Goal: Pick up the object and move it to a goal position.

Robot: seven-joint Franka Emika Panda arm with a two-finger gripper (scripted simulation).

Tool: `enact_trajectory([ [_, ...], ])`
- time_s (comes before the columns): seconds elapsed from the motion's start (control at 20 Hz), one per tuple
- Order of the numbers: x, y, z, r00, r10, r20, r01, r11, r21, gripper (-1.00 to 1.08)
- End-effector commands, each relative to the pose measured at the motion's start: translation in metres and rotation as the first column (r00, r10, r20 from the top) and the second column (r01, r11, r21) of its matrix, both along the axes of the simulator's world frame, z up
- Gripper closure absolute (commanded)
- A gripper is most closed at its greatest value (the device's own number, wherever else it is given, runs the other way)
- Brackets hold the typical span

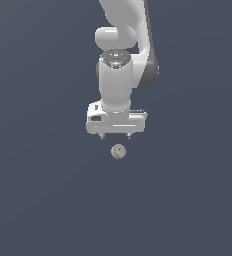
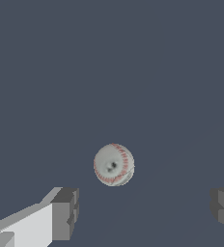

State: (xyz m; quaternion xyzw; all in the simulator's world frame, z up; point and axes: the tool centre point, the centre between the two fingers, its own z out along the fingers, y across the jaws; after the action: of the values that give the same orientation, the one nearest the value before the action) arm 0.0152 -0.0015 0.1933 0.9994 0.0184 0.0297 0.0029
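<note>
Soft, even light is falling from above, brightening the arm's [image 1: 119, 75] upper curves while its side toward the exterior view's right is sitting in grey shade. The slate-blue ground is showing almost no cast shadows or glare. Both renders are looking slightly soft and low in resolution, with no edge distortion showing.

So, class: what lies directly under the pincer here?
The baseball sits below the open pincer, untouched, on plain dark ground. The ball's underside and contact spot are hidden.
</note>
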Motion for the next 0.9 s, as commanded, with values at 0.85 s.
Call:
enact_trajectory([
  [0.85, -0.003, -0.015, -0.006, 1.0, -0.01, 0.007, 0.01, 1.0, -0.008, -0.92],
])
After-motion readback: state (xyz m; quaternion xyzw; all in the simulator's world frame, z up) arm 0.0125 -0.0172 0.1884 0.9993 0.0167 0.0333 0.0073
